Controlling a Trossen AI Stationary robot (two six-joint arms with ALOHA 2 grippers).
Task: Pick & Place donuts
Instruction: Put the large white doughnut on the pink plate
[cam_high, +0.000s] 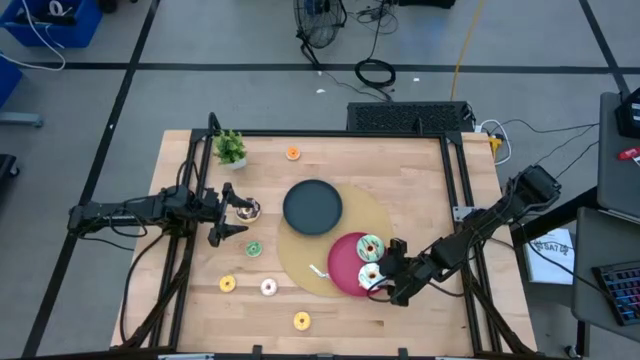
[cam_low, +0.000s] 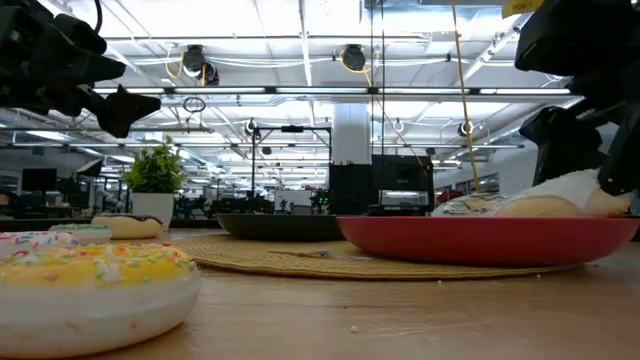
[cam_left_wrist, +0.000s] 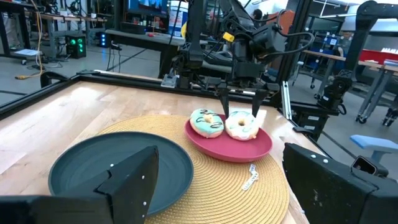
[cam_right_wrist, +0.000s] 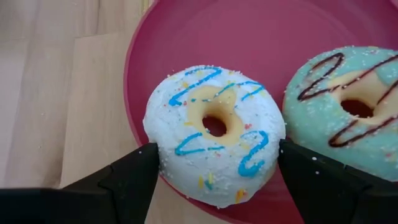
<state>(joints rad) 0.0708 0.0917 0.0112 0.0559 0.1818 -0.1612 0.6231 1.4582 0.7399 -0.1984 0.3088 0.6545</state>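
— What does the high view give?
— The right gripper (cam_high: 382, 281) sits over the round red plate (cam_high: 343, 268), which lies on a woven straw mat (cam_high: 380, 213) and holds a mint-green iced donut (cam_high: 369, 246) and a white-iced donut (cam_high: 369, 274). The left gripper (cam_high: 228, 213) hangs beside a chocolate-brown donut (cam_high: 246, 210); small donuts lie on the wooden table (cam_high: 420, 180), and a round black plate (cam_high: 312, 206) is near.

— And the low view?
— A yellow-iced sprinkled donut (cam_low: 95, 290) sits close up; the red plate (cam_low: 490, 240) carries both large donuts.

— The left wrist view?
— Left fingers (cam_left_wrist: 134, 180) spread wide, empty, facing the black plate (cam_left_wrist: 121, 167).

— The right wrist view?
— Right fingers (cam_right_wrist: 127, 177) parted either side of the white donut (cam_right_wrist: 214, 134), not clamping it; the mint one (cam_right_wrist: 348, 109) touches it.
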